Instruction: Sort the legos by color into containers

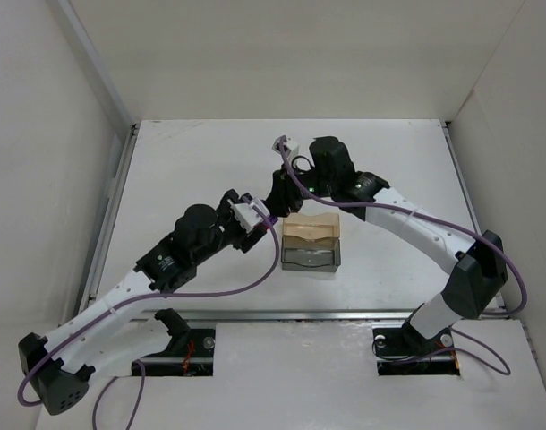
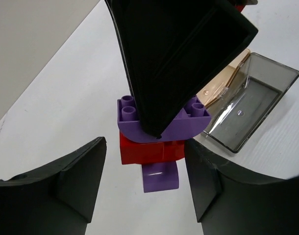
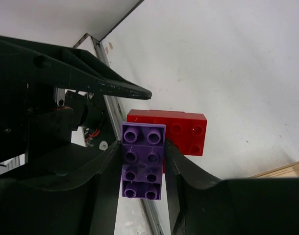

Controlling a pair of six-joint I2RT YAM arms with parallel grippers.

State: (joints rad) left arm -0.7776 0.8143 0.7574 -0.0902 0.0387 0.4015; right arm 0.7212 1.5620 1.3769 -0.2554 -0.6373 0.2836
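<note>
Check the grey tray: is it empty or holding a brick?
Empty: the grey tray shows a bare floor in the left wrist view, nothing inside.

I'm working in a robotics lab cell: bare white tabletop (image 1: 201, 161) boxed by plain white panel walls (image 1: 40, 179), silver metal rail (image 1: 327, 314) at its edge, two black-and-white robot arms (image 1: 416, 231) trailing purple cables (image 1: 228, 291).

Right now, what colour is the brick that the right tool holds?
Purple. The brick shows best in the right wrist view.
</note>
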